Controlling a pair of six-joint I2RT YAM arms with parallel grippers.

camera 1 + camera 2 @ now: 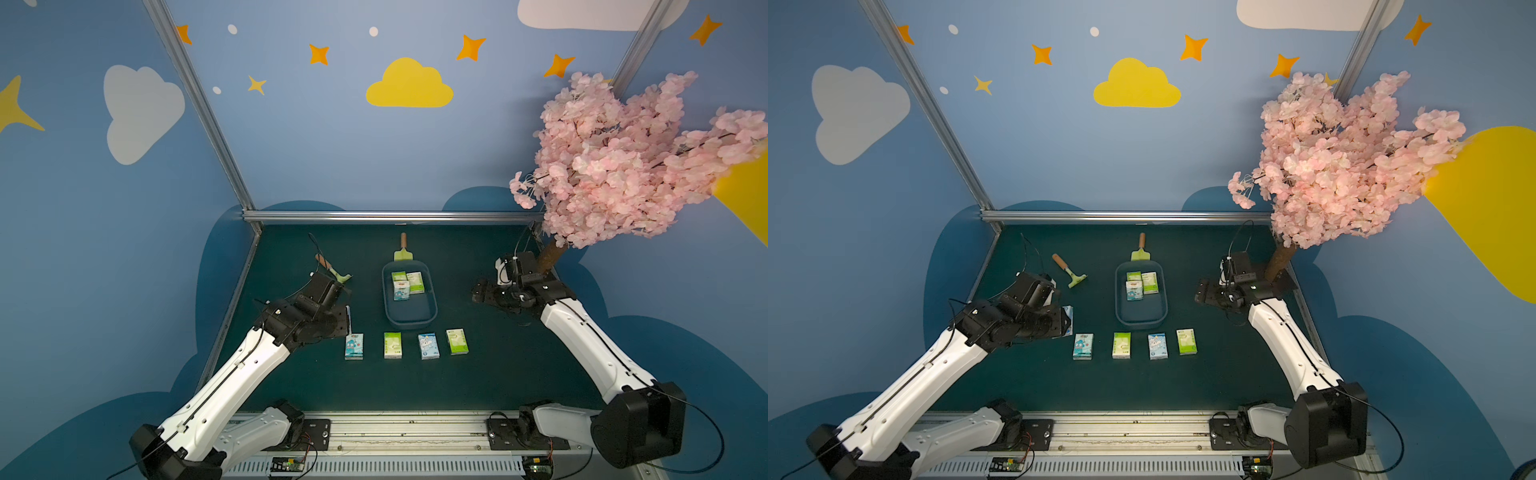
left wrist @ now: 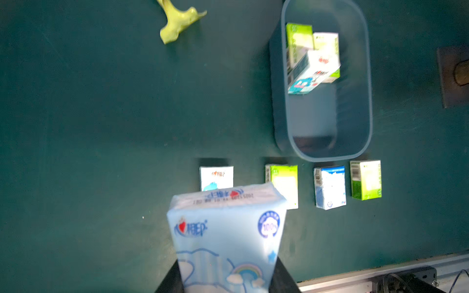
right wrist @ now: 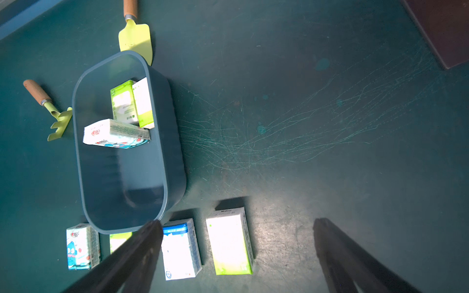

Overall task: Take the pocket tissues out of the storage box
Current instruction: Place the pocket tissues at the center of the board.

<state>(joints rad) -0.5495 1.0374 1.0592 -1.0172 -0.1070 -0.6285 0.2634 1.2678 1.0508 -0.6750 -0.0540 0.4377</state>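
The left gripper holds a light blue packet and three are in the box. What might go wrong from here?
1. The left gripper grips the light blue tissue packet near one end, so it may slip before set-down.
2. Lowered here, it could knock the blue cartoon packet lying closest to it.
3. In the dark slate-blue plastic storage box, a blue-and-white packet lies tilted against two green packets; it may slide when gripped.

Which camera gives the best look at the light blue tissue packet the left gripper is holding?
The left wrist view: the light blue cloud-and-rainbow pocket tissue packet fills the foreground, clamped in the left gripper. In both top views only a sliver peeks past the left arm. The right wrist view does not show it.
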